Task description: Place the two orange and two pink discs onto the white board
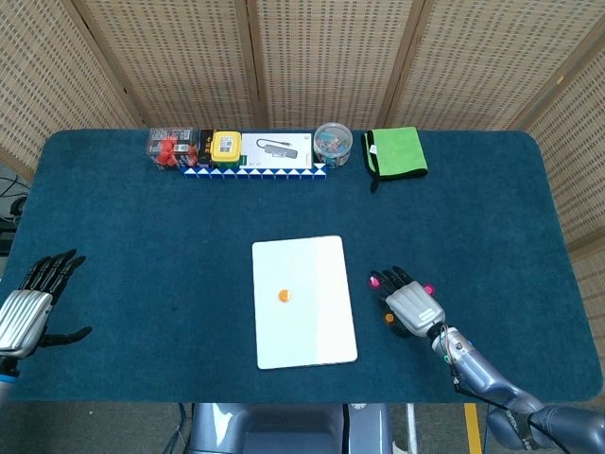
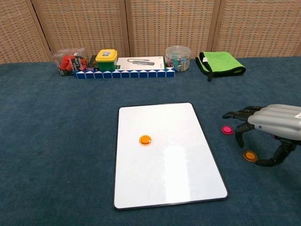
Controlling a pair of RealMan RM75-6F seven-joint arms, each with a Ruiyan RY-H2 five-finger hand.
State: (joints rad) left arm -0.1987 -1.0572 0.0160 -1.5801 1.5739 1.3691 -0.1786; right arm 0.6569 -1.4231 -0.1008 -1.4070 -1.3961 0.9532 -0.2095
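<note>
hovering low over the desk at the near right, the right hand has its fingers spread and holds nothing, curled above the loose orange disc. one orange disc already lies on the white board; one pink disc sits just beyond the fingertips, the other past the hand. judged next: lower, pinch the orange disc, carry it left to the board. the left hand waits open.
</note>
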